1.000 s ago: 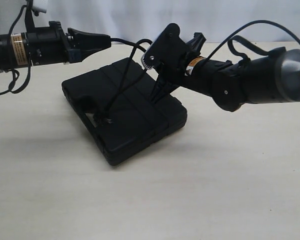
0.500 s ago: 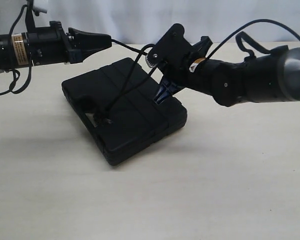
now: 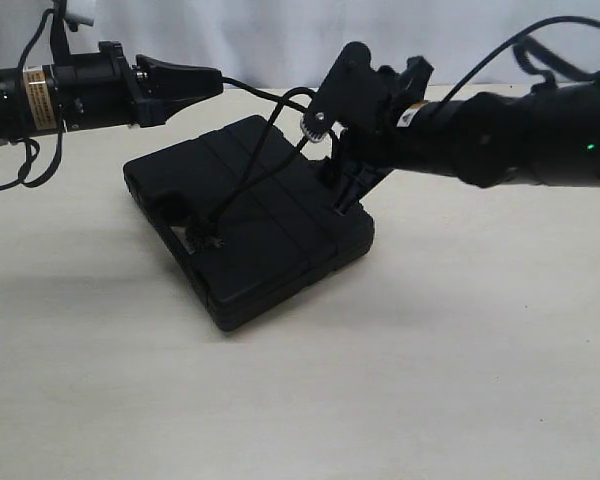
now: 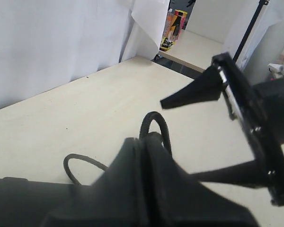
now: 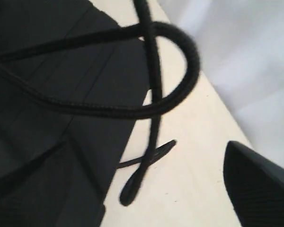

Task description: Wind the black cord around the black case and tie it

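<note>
The black case (image 3: pixel 265 235) lies flat on the table, with the black cord (image 3: pixel 248 175) knotted at its handle cutout. From the knot two strands rise to a loop by the right arm. My left gripper (image 3: pixel 212 82) hovers above the case's far left corner, shut on the cord; the cord (image 4: pixel 157 124) arches out of its closed tips (image 4: pixel 146 142). My right gripper (image 3: pixel 348 192) points left and slantwise down, over the case's far right edge, open and holding nothing. Its spread fingers (image 4: pixel 194 92) show in the left wrist view. In the right wrist view the cord loop (image 5: pixel 180 52) hangs over the case (image 5: pixel 42 113), between the open gripper's (image 5: pixel 146 156) fingers (image 5: pixel 260 182).
A free end of cord (image 5: pixel 141 182) lies on the pale table (image 3: pixel 430 380) beside the case. A white curtain (image 3: pixel 280 30) closes off the back. The table's far edge and a floor with bright boxes (image 4: pixel 173 26) show in the left wrist view.
The right arm has swung to the right and levelled out. Its gripper has turned, and its fingers now point left and slantwise down, over the case's far right edge. The left gripper has stayed still.
</note>
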